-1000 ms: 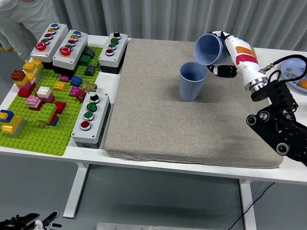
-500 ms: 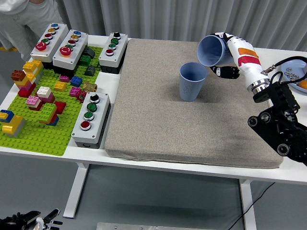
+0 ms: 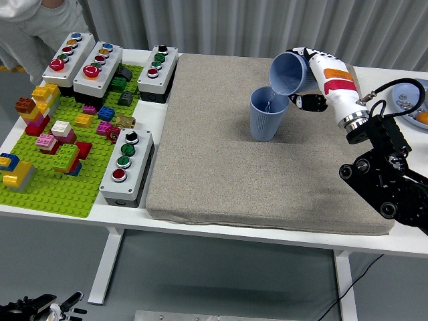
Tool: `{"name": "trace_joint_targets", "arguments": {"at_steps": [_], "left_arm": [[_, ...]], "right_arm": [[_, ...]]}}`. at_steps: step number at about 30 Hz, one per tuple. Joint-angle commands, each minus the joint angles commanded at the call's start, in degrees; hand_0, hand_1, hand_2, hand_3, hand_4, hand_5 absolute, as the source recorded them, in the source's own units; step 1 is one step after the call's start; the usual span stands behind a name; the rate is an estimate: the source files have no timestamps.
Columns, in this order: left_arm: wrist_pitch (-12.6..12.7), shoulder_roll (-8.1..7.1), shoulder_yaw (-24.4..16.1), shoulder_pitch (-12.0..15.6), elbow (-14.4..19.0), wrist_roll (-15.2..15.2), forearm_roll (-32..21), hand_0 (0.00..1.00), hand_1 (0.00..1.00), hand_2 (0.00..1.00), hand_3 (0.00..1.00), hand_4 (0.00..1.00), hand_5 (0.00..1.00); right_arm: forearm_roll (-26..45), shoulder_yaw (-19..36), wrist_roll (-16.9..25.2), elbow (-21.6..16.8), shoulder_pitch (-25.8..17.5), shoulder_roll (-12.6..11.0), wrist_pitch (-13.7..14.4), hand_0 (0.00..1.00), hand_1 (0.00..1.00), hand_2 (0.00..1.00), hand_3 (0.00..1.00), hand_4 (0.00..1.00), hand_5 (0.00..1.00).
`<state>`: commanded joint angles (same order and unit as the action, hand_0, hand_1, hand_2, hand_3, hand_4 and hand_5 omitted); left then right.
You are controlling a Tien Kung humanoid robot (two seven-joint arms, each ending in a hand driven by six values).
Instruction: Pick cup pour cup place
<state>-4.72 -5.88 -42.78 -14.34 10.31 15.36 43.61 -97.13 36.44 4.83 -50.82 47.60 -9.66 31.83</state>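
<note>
A blue cup (image 3: 268,115) stands upright on the grey mat (image 3: 221,160) toward its far edge. My right hand (image 3: 307,80) is shut on a second blue cup (image 3: 289,72) and holds it tipped, mouth down to the left, right over the standing cup's rim. A thin stream shows between the two cups. The left arm is only just in view at the bottom left.
A green baseplate (image 3: 67,187) with coloured bricks lies at the left. Three button boxes (image 3: 100,63) stand at the back left and one (image 3: 126,167) at the mat's left edge. A blue bowl (image 3: 409,100) sits at the far right. A person (image 3: 33,27) stands at the top left.
The held cup has tipped further and moved left and down over the standing cup, and liquid now runs into it.
</note>
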Motion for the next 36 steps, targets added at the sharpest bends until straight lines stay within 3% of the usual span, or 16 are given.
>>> {"name": "trace_joint_targets", "arguments": {"at_steps": [20,36], "left_arm": [[-0.03,-0.05,0.04,0.27,0.0,0.12,0.22,0.767,0.784,0.825,0.702,0.51,0.998],[-0.02,-0.04,0.49,-0.07,0.0,0.0,-0.38,0.767,0.783,0.825,0.703,0.51,0.998]], "right_arm": [[-1.02,-1.15,0.24,1.24,0.88,0.45,0.82,0.816,0.684,0.563,0.623,0.736,0.135],[-3.49,-2.7,0.19,1.59,1.61,0.35,3.18,0.822,0.684,0.56,0.615,0.736,0.137]]}}
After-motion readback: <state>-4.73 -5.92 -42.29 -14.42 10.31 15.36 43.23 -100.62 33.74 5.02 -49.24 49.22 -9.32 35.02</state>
